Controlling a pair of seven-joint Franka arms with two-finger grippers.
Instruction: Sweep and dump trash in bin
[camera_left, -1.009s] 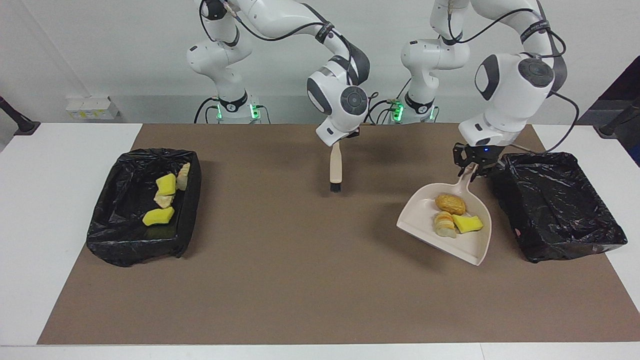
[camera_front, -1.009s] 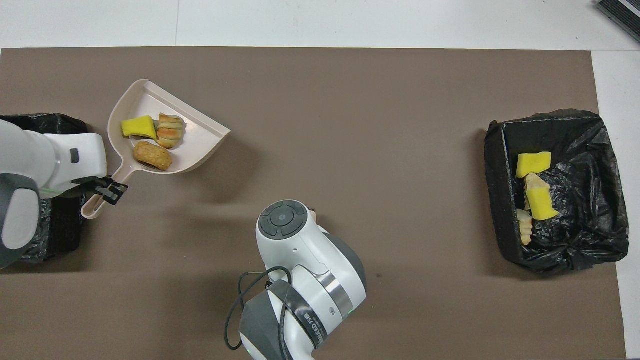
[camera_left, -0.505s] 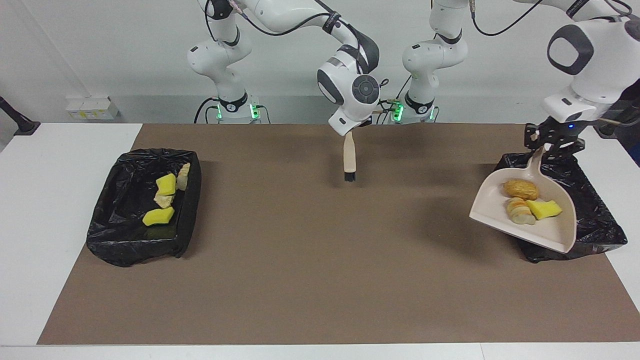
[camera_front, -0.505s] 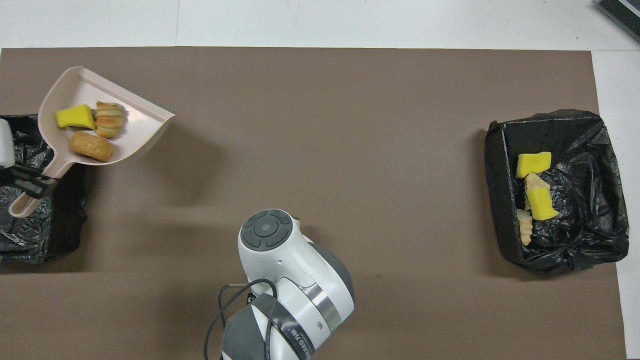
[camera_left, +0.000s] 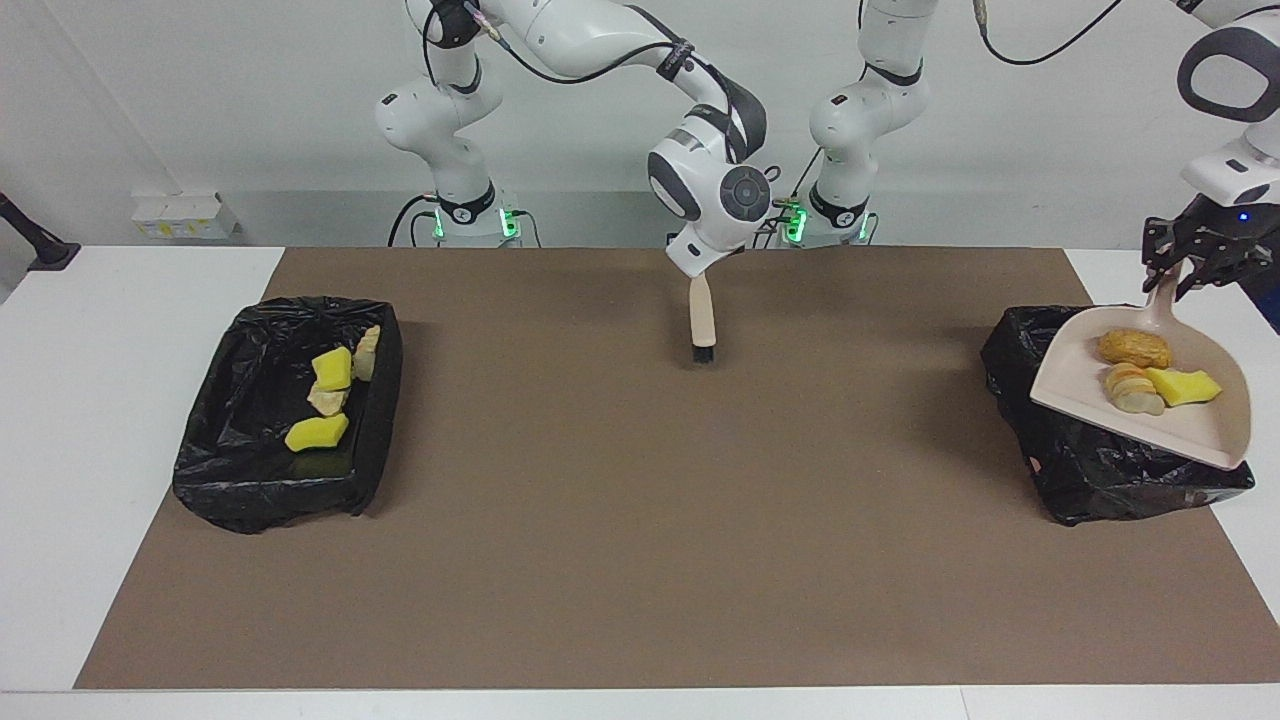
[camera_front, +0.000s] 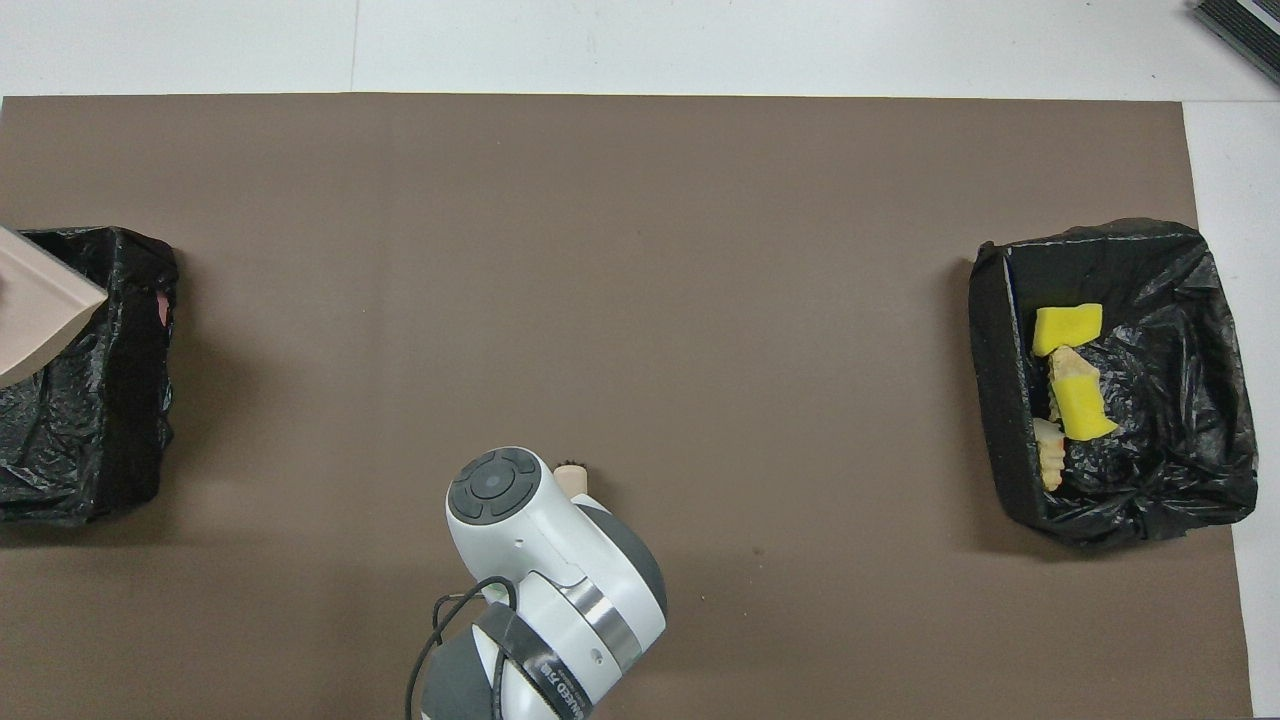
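item 1, bin (camera_left: 285, 410) at right arm's end of mat (camera_left: 600, 550): black-lined, holds 4 scraps (camera_left: 330, 395), yellow sponge bits & pale chunks; unchanged vs a sec ago. item 2, right gripper (camera_left: 702, 270), over mid mat near robots: shut on brush (camera_left: 703, 320), which hangs bristles down, tip just above or at mat, can't tell which; it has drifted a bit toward left arm's end & toward robots in the last sec, no sweeping going on; arm looks to be waiting. item 3, mat centre: no loose trash seen on it. item 4, 2nd bin (camera_left: 1100, 460) at left arm's end: black-lined, no scraps visible inside, though pan hides part of it. item 5, dustpan (camera_left: 1200, 430), beige: a sec ago it sat low over mat beside this bin; now raised & carried over the bin, mouth edge lower than handle. overhead view catches only one corner of it at the frame edge. item 6, trash in pan, 3 pcs: brown bread lump (camera_left: 1134, 348), pale striped chunk (camera_left: 1132, 388), yellow sponge bit (camera_left: 1183, 385); all still inside, none spilled. item 7, left gripper (camera_left: 1195, 262): clamped on dustpan handle, about a third open. read: sweep phase looks done; load is in place above bin, so tipping pan further to dump is the likely next step; task near its end.
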